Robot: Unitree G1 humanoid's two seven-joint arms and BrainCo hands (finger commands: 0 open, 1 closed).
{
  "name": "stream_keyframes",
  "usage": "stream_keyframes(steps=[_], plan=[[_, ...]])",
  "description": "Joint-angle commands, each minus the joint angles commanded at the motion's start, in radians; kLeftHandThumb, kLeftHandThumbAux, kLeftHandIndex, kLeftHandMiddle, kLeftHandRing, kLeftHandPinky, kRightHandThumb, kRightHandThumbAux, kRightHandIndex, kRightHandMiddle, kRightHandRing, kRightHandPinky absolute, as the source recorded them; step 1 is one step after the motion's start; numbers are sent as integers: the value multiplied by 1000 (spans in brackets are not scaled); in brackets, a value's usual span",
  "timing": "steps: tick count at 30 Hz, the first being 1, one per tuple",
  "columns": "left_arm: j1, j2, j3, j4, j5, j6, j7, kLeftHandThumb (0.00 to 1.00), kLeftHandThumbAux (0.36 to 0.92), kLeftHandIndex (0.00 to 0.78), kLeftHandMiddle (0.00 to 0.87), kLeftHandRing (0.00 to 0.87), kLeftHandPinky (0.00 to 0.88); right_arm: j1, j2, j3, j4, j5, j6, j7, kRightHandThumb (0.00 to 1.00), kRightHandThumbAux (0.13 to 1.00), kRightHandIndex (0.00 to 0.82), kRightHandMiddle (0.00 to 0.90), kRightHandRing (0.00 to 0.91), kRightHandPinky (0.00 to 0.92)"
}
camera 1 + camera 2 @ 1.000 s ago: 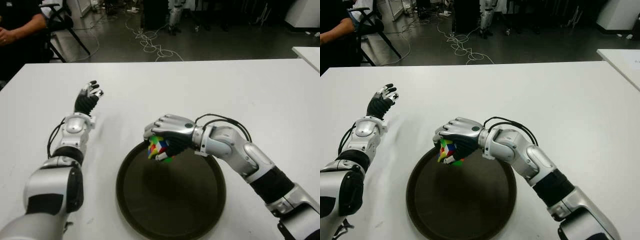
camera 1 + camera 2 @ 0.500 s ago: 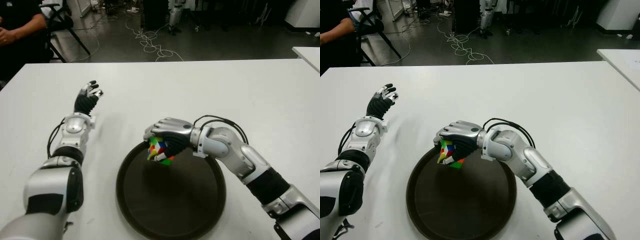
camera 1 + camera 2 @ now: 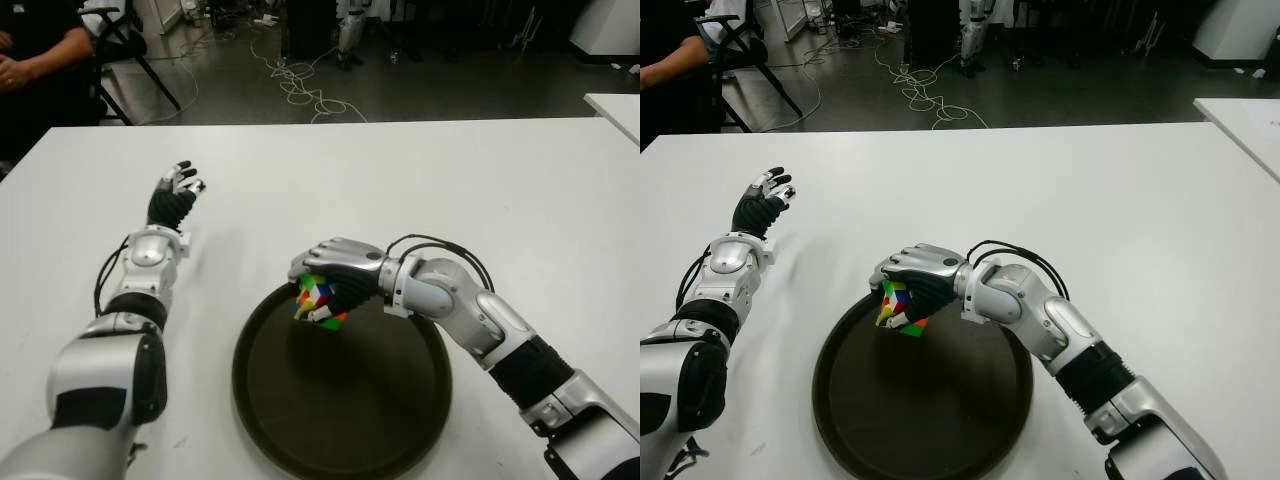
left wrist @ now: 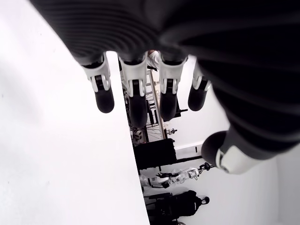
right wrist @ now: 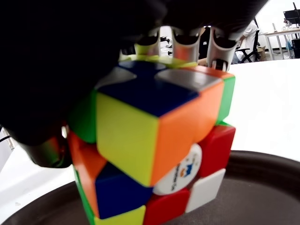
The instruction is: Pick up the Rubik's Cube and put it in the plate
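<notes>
My right hand [image 3: 335,280] is shut on the Rubik's Cube [image 3: 318,300], a small cube with yellow, orange, blue, red and green faces [image 5: 154,145]. It hangs just above the far left rim of the round dark plate [image 3: 345,400], which lies on the white table near me. The fingers wrap over the cube's top and sides, hiding part of it. My left hand [image 3: 175,192] shows far off on the left of the table, fingers stretched out and holding nothing [image 4: 136,93].
The white table [image 3: 420,180] spreads wide around the plate. A second white table's corner [image 3: 615,105] shows at the right. Beyond the far edge, a seated person [image 3: 35,50], a chair and floor cables [image 3: 300,85] are visible.
My right hand has drifted slightly lower over the plate's rim, still holding the cube. The left arm has not moved.
</notes>
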Motion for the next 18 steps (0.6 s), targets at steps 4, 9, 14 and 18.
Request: stream_keyframes(steps=[4, 9, 14, 18], plan=[[0, 1, -2, 0, 2, -1, 0, 132, 564, 84, 158, 140, 109, -3, 2, 2, 26, -34, -32, -69, 774, 702, 424, 303, 308, 337], [0, -1, 3, -1, -2, -3, -1, 134, 558, 90, 163, 147, 118, -6, 0, 12, 36, -108, -33, -146, 420, 620, 135, 72, 78, 134], [0, -4, 11, -1, -10, -7, 0, 143, 564, 88, 163, 148, 119, -12, -6, 24, 33, -170, -15, -179, 181, 532, 18, 9, 10, 26], [-1, -4, 12, -1, -10, -5, 0, 148, 568, 84, 161, 146, 120, -13, -8, 27, 35, -187, -12, -191, 121, 508, 4, 2, 2, 6]])
